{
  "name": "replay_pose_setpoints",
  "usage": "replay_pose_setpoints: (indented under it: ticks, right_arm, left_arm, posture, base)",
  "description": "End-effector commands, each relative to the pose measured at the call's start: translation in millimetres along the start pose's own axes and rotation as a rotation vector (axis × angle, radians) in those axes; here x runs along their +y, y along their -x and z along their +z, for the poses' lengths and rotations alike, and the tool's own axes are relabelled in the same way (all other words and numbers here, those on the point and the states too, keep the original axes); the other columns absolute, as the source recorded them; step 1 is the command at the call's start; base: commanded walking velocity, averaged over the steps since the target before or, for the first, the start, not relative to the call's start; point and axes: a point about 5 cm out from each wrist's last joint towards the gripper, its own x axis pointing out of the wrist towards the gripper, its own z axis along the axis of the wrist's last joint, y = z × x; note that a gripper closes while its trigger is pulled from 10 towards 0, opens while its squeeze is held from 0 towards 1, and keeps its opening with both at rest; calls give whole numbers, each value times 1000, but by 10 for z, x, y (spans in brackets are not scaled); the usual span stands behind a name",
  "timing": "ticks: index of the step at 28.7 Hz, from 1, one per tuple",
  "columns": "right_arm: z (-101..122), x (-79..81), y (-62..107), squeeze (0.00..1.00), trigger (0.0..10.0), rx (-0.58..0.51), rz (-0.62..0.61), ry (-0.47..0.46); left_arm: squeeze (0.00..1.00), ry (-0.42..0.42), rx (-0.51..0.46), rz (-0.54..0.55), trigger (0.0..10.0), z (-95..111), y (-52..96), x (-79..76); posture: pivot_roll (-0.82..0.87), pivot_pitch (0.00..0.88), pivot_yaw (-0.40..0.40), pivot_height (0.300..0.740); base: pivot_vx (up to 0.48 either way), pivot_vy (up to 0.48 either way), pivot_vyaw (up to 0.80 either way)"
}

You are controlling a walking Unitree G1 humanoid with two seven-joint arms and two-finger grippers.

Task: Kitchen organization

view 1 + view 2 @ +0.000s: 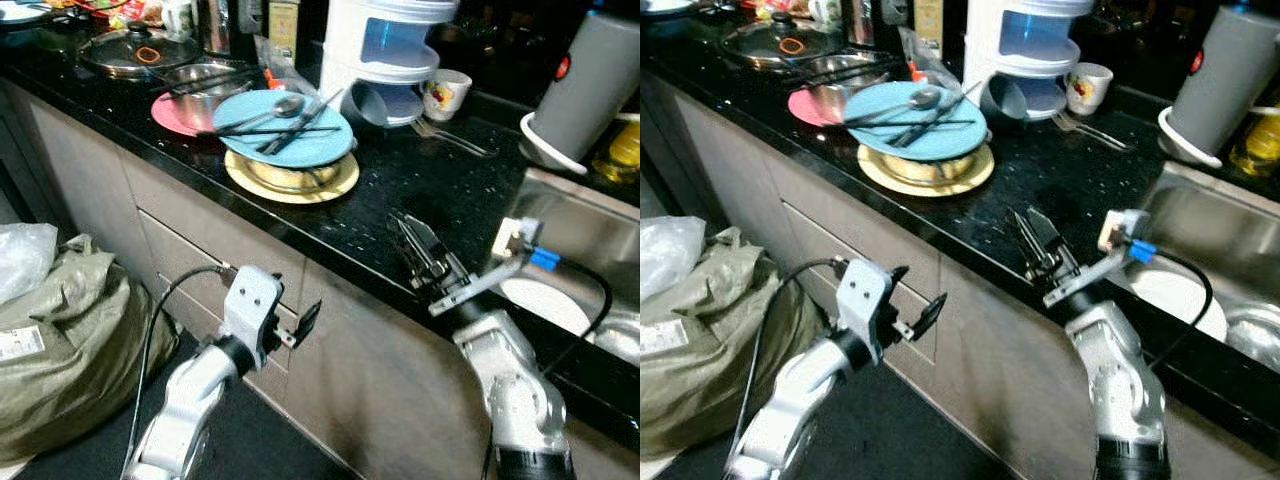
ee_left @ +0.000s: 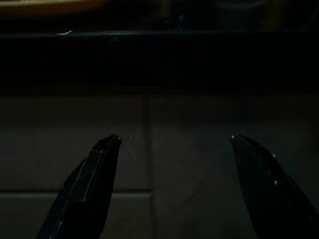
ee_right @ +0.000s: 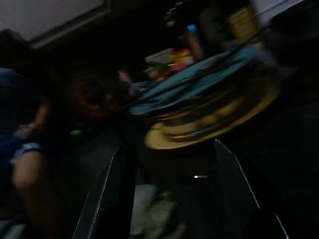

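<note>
Black stone counter [image 1: 420,190] above grey cabinet fronts. My right gripper [image 1: 418,248] rests low over the counter's front edge, fingers parted, gripping nothing. Beyond it sits a blue plate [image 1: 285,130] carrying chopsticks and a spoon [image 1: 285,105], stacked on a yellow plate [image 1: 292,178]. My left gripper [image 1: 305,322] hangs before a drawer [image 1: 190,265], fingers spread wide, empty. Sink [image 1: 585,245] to my right.

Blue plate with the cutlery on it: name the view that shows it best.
Left eye view: the blue plate is sharp and whole, cutlery visible. The right eye view shows much the same. The right wrist view shows it blurred, edge-on, beyond the right pincer.
</note>
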Motion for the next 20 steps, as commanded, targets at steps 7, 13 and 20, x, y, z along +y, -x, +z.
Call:
replay_pose_setpoints:
  ticks: [7,13,20]
  right_arm:
    - [6,58,25,0,10000,7,43,-5]
    - [-36,54,23,0,10000,37,39,13]
    - [-86,67,20,0,10000,72,47,24]
  left_arm:
    - [0,-3,21,-7,10000,-40,-3,-23]
    - [0,-2,21,-8,10000,-43,-7,-25]
    - [0,10,15,0,10000,-42,-9,-23]
  posture:
    - [119,48,-127,740]
    - [117,44,-128,740]
    - [117,42,-129,740]
  base:
    - [0,386,0]
    - [0,366,0]
    - [0,82,0]
